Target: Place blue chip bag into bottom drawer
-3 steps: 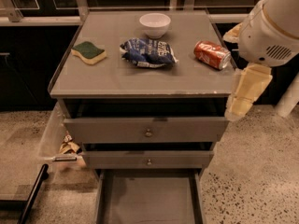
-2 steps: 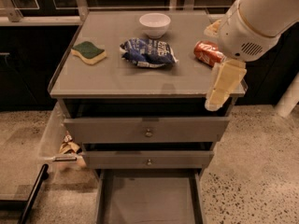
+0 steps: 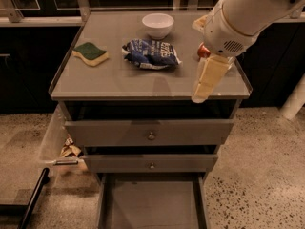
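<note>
The blue chip bag lies crumpled on the grey cabinet top, near the middle and just in front of a white bowl. The bottom drawer is pulled out at the foot of the cabinet, and its grey floor is bare. My gripper hangs from the big white arm over the right front part of the top. It is to the right of the bag and apart from it, and holds nothing that I can see.
A white bowl stands at the back. A green-and-yellow sponge lies at the left. A red can is mostly hidden behind my arm. Two upper drawers with round knobs are slightly out. Crumpled paper lies in a clear bin at the left.
My arm and gripper have moved left across the cabinet top toward the bag and now cover most of the red can. The bag has not moved.
</note>
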You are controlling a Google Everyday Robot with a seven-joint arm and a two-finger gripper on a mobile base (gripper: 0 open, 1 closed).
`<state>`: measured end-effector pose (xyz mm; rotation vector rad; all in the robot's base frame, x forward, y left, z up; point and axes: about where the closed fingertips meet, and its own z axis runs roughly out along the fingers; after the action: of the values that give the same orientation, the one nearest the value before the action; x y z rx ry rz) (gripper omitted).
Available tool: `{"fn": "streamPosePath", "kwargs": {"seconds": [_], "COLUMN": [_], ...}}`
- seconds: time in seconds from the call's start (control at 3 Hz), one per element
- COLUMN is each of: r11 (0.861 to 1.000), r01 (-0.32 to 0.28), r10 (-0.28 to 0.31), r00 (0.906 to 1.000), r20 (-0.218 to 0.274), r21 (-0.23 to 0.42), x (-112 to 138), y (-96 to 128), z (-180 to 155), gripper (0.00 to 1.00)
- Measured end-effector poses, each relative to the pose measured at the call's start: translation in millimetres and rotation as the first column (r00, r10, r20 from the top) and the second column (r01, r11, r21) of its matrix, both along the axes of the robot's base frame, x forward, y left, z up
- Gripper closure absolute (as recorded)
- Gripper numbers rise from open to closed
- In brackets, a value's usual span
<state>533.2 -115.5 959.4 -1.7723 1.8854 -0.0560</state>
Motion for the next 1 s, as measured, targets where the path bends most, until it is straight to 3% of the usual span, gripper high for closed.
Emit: {"fn": "streamPosePath", "kwargs": {"seconds": [0.33,1.0], "r11": [1.0,0.986], "r01": [-0.008,-0.053], "r10": [0.008,0.039], "r00": [0.9997,0.9951], "r20": [0.022,0.09], "r21": [0.005,0.158], "x": [-2,56], "y": [4,40], "z": [3,-10], "gripper": [0.0,0.0]}}
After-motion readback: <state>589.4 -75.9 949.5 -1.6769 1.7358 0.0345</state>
